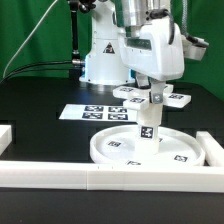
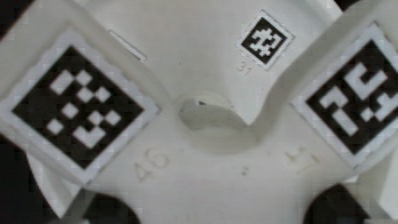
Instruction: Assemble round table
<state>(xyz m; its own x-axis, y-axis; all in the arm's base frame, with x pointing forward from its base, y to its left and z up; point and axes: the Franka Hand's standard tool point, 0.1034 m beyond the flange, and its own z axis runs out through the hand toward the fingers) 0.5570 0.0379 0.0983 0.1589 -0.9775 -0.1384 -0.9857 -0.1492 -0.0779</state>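
Cross-shaped piece [image 2: 205, 120] fills wrist view, fingers [image 1: 150, 97] grip it above round disc [image 1: 120, 150], exterior

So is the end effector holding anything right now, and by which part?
Apparently the cross-shaped piece, gripped by the end effector at the top of the leg, which stands upright on the round disc.

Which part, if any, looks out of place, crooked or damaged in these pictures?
Nothing stands out. The leg stands upright near the middle of the round disc, with the gripper at its top. The cross-shaped piece is held in the gripper at the top of the leg. No damage shows.
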